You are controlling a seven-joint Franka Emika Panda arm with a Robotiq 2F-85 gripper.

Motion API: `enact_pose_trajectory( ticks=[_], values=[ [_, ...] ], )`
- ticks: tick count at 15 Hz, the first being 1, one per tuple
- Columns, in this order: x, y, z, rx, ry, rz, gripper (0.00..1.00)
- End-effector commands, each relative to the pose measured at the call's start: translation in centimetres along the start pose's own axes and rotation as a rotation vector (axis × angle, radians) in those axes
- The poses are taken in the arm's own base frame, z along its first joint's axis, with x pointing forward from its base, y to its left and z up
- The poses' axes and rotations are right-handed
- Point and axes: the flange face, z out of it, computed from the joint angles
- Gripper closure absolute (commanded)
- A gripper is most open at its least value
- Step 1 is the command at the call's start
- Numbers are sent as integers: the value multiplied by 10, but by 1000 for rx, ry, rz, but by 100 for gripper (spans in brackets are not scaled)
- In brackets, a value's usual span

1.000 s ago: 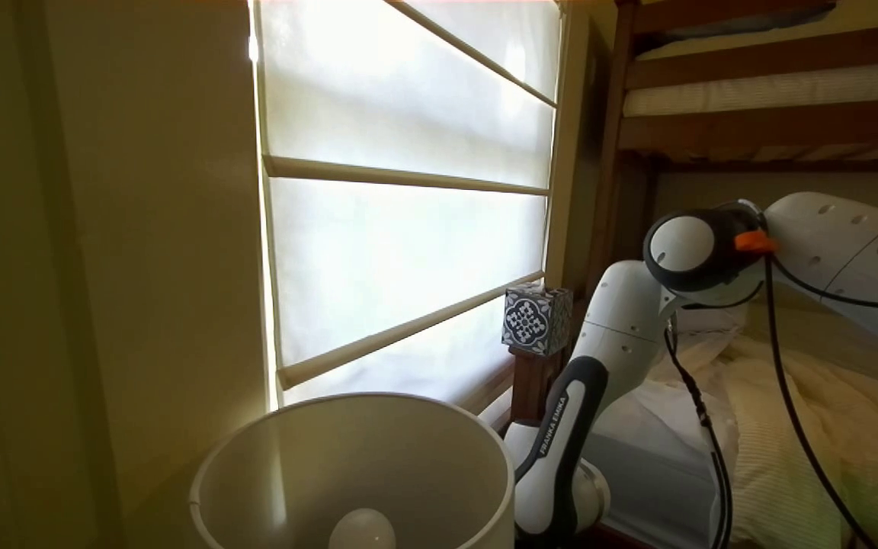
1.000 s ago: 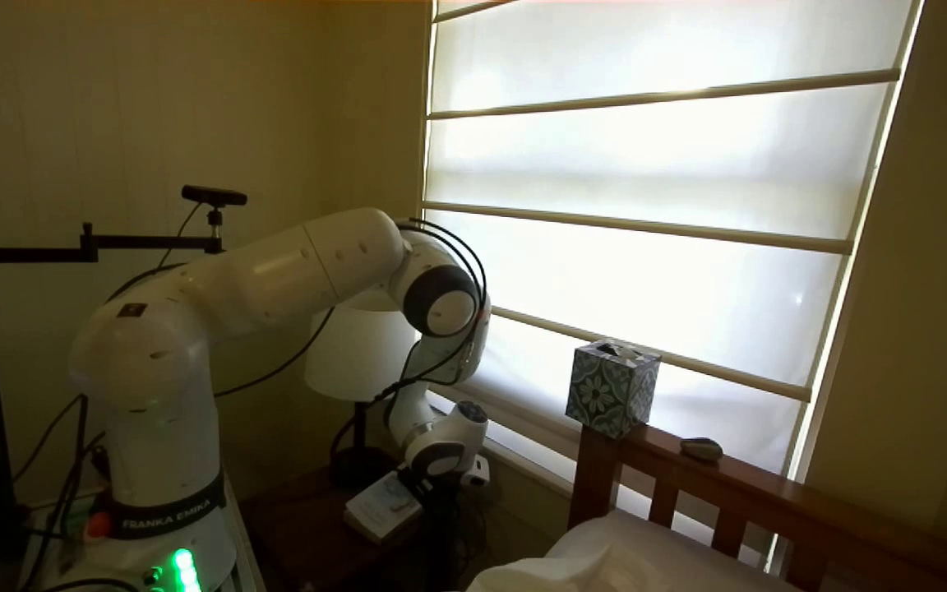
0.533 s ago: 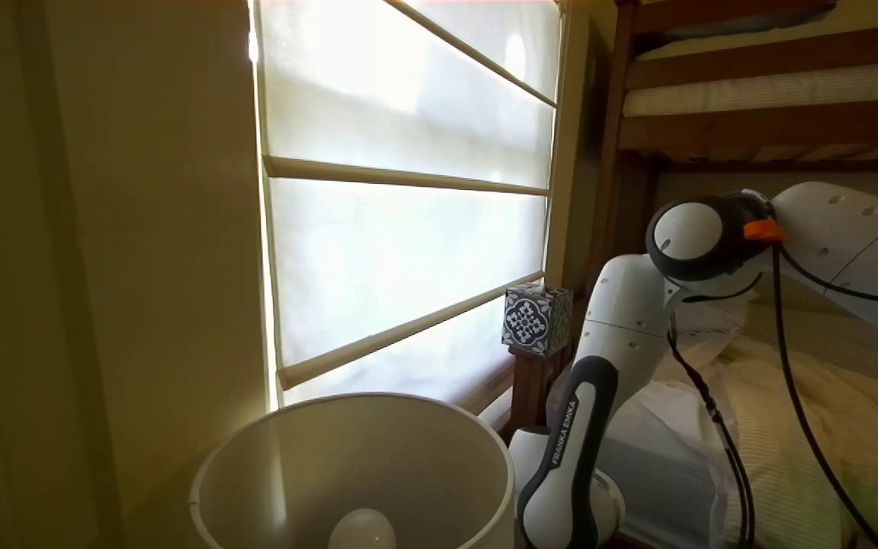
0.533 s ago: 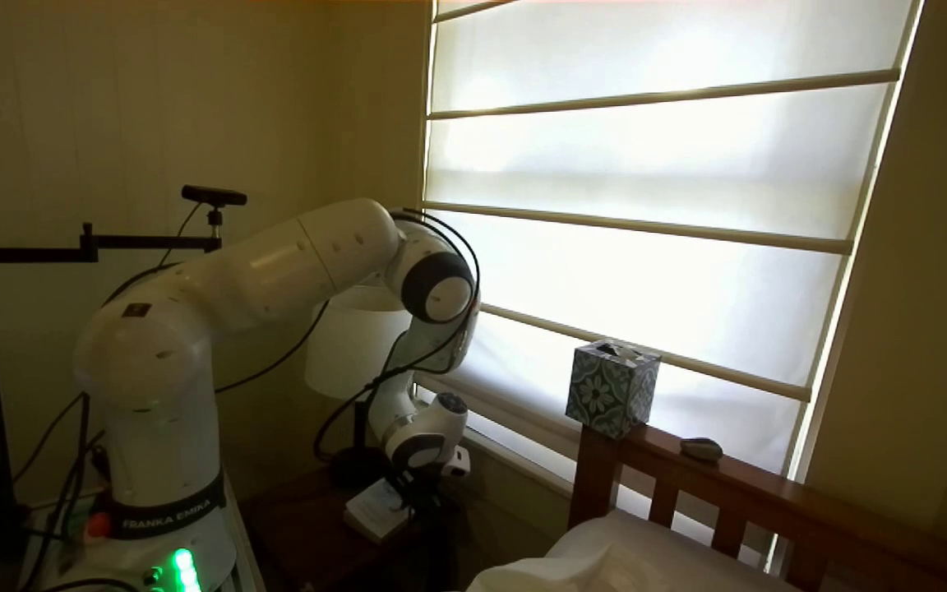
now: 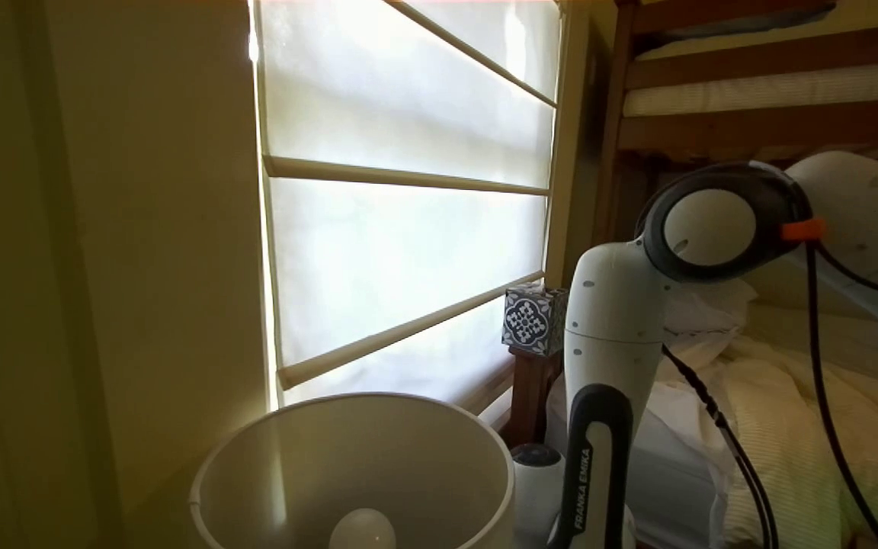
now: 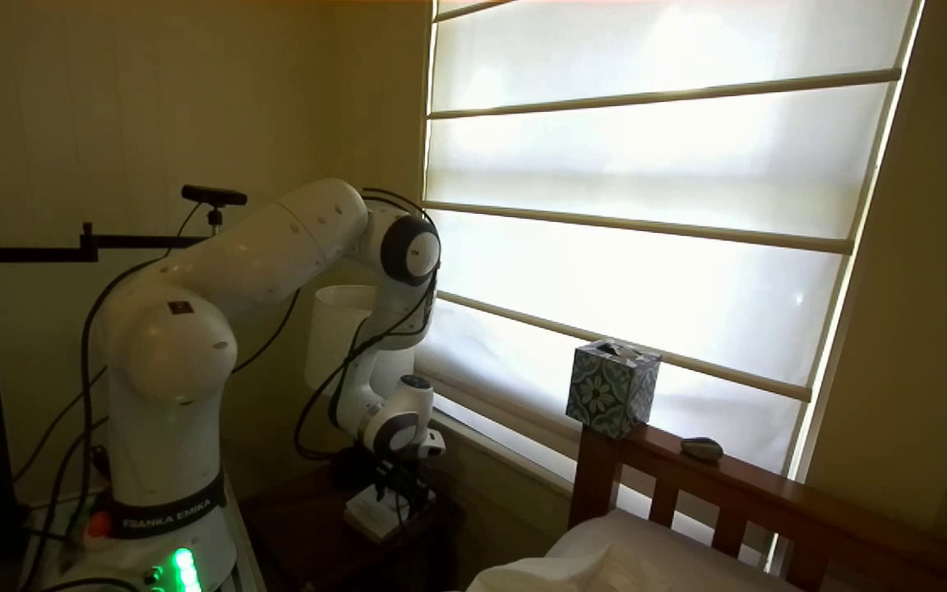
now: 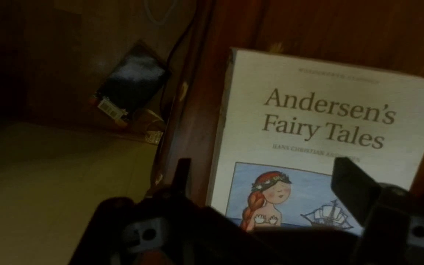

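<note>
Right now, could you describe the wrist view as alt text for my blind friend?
An open black gripper over a pale book, Andersen's Fairy Tales, lying on a wooden table; a dark item shows past the table's edge, upper left.

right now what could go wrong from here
The white rectangular book lies near the edge of the dark wooden table; nudged, it might fall. The open black end effector, partly above the book, could dent it if lowered. The white robot arm might bump the nearby white drum lampshade.
</note>
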Motion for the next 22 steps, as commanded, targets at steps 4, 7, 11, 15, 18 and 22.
enact_pose_trajectory(
  ticks=[4, 7, 11, 15, 18, 22],
  values=[
    [7, -23, -5, -104, 34, -42, 0],
    [6, -24, -7, -101, 54, -65, 0],
    [6, -36, 0, -95, 52, -140, 0],
    [7, -44, 10, -110, 32, -195, 0],
    [11, -42, 21, -125, 21, -197, 0],
    [20, -29, 38, -135, -3, -178, 0]
  ],
)
